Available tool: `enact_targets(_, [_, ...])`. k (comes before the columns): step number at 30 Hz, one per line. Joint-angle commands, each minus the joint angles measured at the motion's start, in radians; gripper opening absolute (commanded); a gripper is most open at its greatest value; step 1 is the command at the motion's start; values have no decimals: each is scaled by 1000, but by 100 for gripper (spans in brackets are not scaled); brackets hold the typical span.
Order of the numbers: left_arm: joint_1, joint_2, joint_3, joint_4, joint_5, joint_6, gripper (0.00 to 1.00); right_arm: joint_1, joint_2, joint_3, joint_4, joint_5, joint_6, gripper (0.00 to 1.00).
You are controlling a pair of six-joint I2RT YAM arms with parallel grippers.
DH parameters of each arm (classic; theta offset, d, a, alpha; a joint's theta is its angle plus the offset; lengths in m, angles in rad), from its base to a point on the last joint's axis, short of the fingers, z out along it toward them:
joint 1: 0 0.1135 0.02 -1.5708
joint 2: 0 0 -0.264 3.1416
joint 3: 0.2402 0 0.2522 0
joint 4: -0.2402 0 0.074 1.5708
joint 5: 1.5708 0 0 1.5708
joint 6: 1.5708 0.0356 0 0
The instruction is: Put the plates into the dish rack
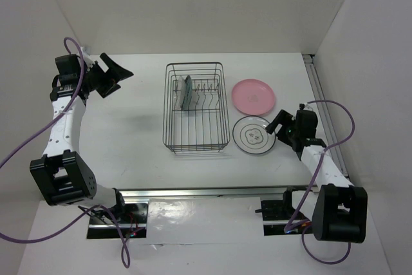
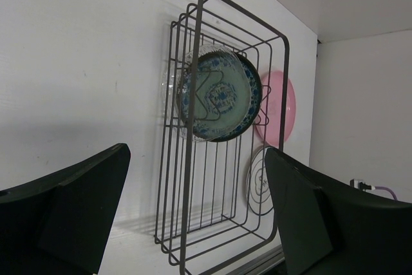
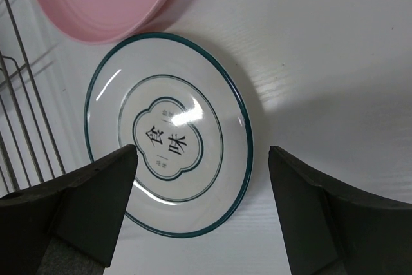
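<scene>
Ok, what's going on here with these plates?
Plates are being loaded into the dish rack. The teal plate and the glass plate stand upright in it. The pink plate and the white ringed plate lie flat on the table to its right. The right gripper is open at the white ringed plate, not gripping it; the left gripper is open, off to the rack's left.

Printed in the centre medallion of the white ringed plate [image 3: 168, 134]: two dark characters, 食味. Smaller marks just beside them, too small to read.
</scene>
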Motion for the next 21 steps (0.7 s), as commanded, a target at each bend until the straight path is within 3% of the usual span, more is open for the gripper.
enact_targets(1, [4, -31, 4, 42, 27, -8, 100, 7, 25, -29, 4, -16, 5, 89])
enact_targets(9, [4, -41, 4, 42, 27, -8, 100, 19, 39, -102, 61, -37, 38, 87])
enact_targets(12, [4, -41, 4, 42, 27, -8, 100, 19, 62, -129, 106, -71, 38, 79])
enact_targets(21, [4, -50, 4, 42, 18, 1, 100, 19, 108, -167, 162, -71, 48, 69])
